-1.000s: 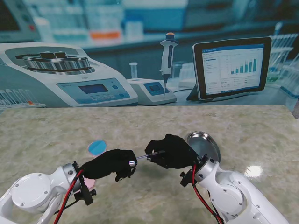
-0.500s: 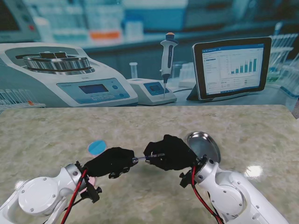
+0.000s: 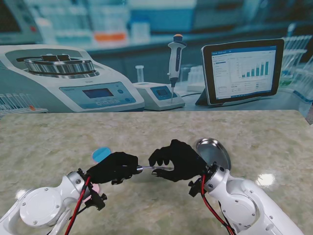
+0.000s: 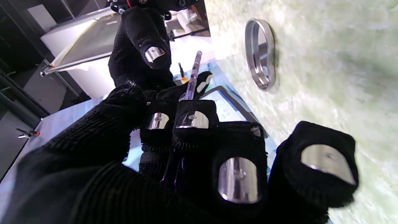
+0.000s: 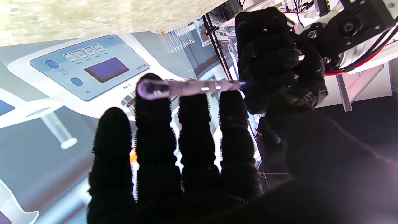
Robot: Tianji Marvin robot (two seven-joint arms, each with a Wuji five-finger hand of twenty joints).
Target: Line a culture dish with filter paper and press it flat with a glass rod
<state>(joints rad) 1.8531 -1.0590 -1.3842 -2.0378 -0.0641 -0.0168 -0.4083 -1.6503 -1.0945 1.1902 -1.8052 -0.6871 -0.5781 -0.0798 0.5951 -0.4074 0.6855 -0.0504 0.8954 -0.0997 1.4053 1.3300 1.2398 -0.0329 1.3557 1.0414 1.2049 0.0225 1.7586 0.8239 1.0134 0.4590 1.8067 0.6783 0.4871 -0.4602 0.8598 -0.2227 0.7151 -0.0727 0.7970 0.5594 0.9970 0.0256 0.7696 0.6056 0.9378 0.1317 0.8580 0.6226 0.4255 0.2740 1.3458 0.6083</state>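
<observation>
1. The glass rod (image 3: 148,168) lies level at lower centre of the stand view, between both hands.
2. The left hand (image 3: 113,167) grips one end with curled fingers.
3. The right hand (image 3: 177,159) has fingers bent around the rod; whether it grips, I cannot tell.
4. The culture dish (image 3: 213,152) is right of centre, the blue filter paper (image 3: 100,154) left of centre.
</observation>
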